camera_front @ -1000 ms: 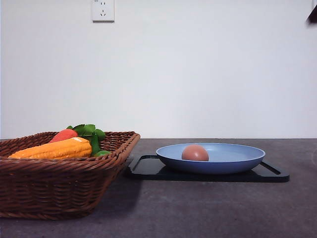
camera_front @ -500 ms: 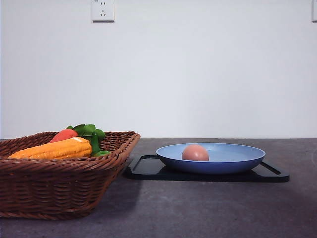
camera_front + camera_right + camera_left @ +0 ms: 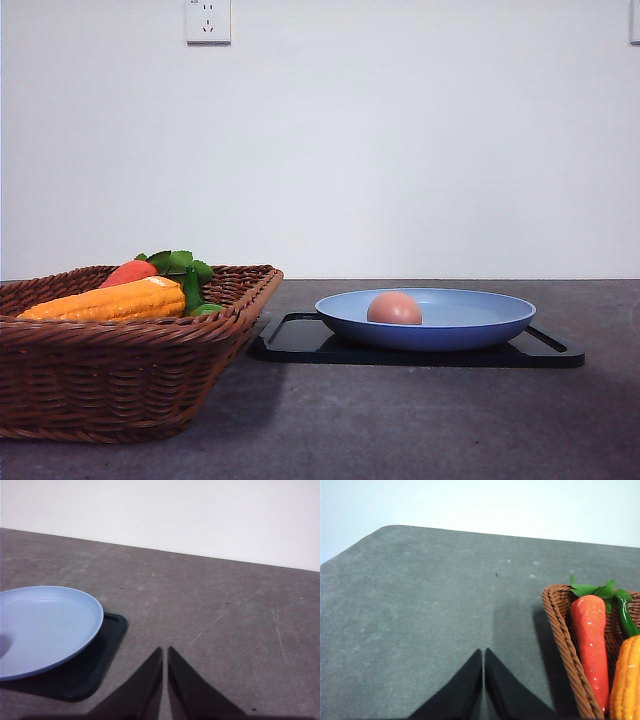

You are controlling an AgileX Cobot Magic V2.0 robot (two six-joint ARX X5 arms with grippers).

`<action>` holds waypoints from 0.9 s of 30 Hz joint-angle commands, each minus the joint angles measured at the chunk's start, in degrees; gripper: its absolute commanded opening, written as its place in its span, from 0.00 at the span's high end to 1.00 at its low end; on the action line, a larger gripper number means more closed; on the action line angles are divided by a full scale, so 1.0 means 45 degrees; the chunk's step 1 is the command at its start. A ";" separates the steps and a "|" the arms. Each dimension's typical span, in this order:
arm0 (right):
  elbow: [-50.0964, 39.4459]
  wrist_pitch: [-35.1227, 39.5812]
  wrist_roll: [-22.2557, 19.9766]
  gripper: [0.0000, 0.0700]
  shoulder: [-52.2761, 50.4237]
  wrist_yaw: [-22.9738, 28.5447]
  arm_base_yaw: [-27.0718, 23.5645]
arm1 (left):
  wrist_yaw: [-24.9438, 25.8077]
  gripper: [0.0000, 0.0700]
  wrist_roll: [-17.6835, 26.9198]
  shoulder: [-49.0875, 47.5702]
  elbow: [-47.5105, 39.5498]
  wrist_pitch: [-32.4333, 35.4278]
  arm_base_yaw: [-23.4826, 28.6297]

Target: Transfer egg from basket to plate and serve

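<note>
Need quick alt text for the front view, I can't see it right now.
A brown egg lies in a blue plate on a black tray, right of a wicker basket holding corn and a carrot.

Two matte black grippers: left gripper (image 3: 484,652) and right gripper (image 3: 165,650), each with tapering, wedge-shaped fingers, smooth and unmarked.

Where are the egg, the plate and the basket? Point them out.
egg (image 3: 394,308), front view, middle of its shell.
plate (image 3: 480,331), front view, outer wall below the rim.
basket (image 3: 110,385), front view, woven front wall.
</note>
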 commanded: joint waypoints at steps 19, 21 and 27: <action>-0.0760 -0.0536 0.1538 1.00 -0.0010 -0.0019 -0.0005 | 0.0005 1.00 0.0000 -0.0024 -0.0355 -0.0004 0.0005; -0.0760 -0.0491 0.1689 1.00 -0.0010 -0.0009 -0.0005 | 0.0005 1.00 0.0000 -0.0024 -0.0355 0.0000 0.0005; -0.0760 -0.0341 0.1685 1.00 -0.0010 0.0044 -0.0005 | 0.0005 1.00 -0.0001 -0.0024 -0.0355 0.0000 0.0005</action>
